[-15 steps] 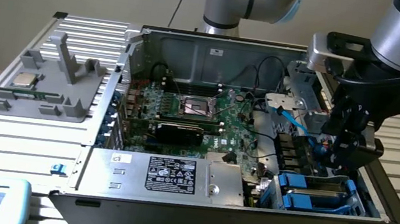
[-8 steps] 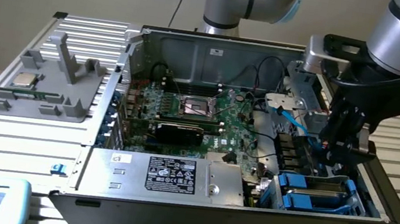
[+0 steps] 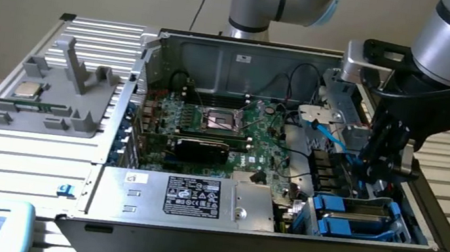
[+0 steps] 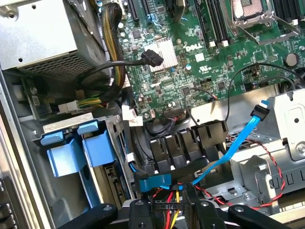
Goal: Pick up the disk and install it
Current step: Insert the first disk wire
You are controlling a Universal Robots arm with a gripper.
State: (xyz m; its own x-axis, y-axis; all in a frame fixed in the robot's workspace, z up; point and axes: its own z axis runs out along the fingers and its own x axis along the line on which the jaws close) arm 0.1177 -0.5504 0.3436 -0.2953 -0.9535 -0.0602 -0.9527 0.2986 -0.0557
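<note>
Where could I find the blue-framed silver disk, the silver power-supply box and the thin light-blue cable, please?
blue-framed silver disk [image 3: 339, 227], exterior view, blue carrier's front edge.
silver power-supply box [image 3: 193, 195], exterior view, black label.
thin light-blue cable [image 4: 238, 142], wrist view, mid-length.

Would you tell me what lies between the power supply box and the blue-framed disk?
A bundle of cables lies between the power supply box and the disk, as the exterior view shows.

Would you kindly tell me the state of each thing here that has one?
Case: open, lying on its side.
Disk: in its bay, not held.
Blue cable: one end unplugged.
Chip: on the grey tray, outside the case.
Gripper: inside the case, near the bay.
</note>
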